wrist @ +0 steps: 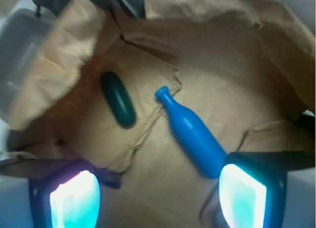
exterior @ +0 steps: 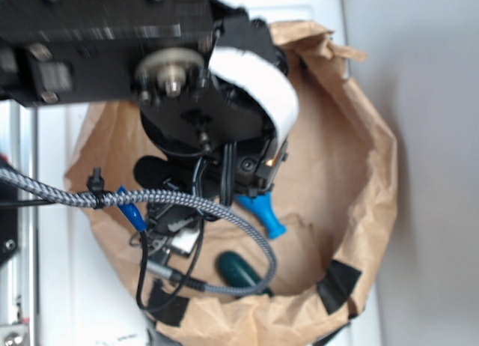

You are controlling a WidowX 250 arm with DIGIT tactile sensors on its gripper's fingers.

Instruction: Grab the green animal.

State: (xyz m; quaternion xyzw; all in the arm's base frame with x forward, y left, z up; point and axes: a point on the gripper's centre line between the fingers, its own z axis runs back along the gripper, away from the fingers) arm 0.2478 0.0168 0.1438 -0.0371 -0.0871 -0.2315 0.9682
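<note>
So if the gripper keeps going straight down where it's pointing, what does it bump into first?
Probably the brown paper between the open gripper fingers. The blue bottle lies near the right finger, so it might clip that; depth is unclear.

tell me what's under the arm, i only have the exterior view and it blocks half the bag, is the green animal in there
Observer: The wrist view shows no green animal. Only a glossy dark green oblong object and a blue plastic bottle lie on the floor of the crumpled brown paper bag.
Operator: are the jaws open
Observer: Yes, the jaws stand wide apart at the bottom of the wrist view, with nothing between them.
Operator: how does the bottle lie
Observer: It lies on its side. Its cap points toward the dark green oblong object, with a gap between the two. Its base runs behind the right-hand glowing pad.
</note>
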